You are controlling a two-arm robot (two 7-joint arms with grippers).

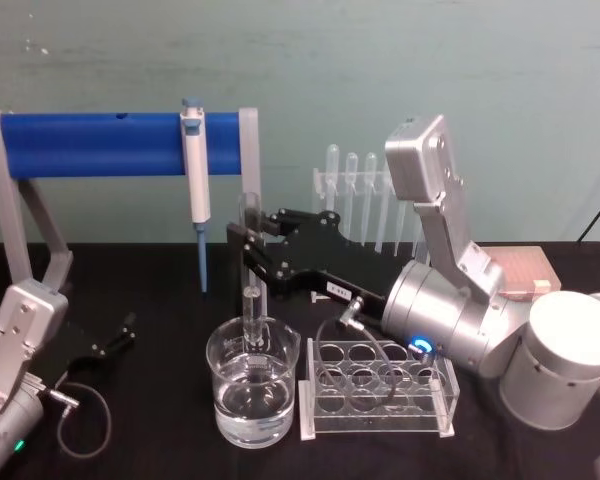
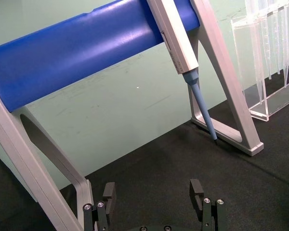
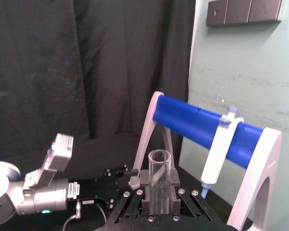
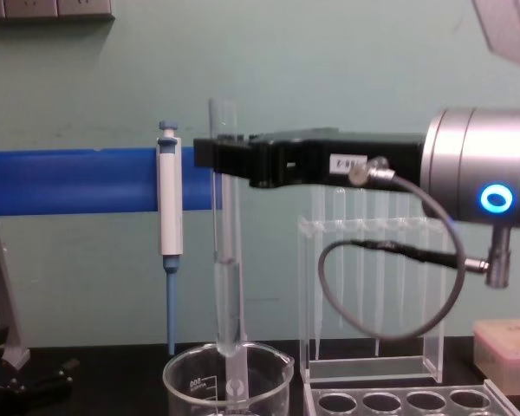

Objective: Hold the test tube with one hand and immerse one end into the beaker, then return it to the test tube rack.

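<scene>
My right gripper (image 1: 248,248) is shut on the test tube (image 1: 250,295), a clear glass tube held upright by its upper part. The tube's rounded lower end sits inside the beaker (image 1: 252,385), a clear spouted glass holding water in its lower half. In the chest view the test tube (image 4: 228,260) drops from the right gripper (image 4: 221,158) past the rim of the beaker (image 4: 191,381); I cannot tell whether its tip touches the water. The right wrist view shows the open-topped test tube (image 3: 159,180) clamped between the fingers. My left gripper (image 2: 153,192) rests open on the table's left side (image 1: 120,335).
A clear rack (image 1: 380,390) with round holes stands right beside the beaker. Behind it is a pipette stand (image 1: 365,195). A blue bar frame (image 1: 120,143) carries a white-and-blue pipettor (image 1: 194,180) close behind the tube. A pink box (image 1: 520,270) sits at far right.
</scene>
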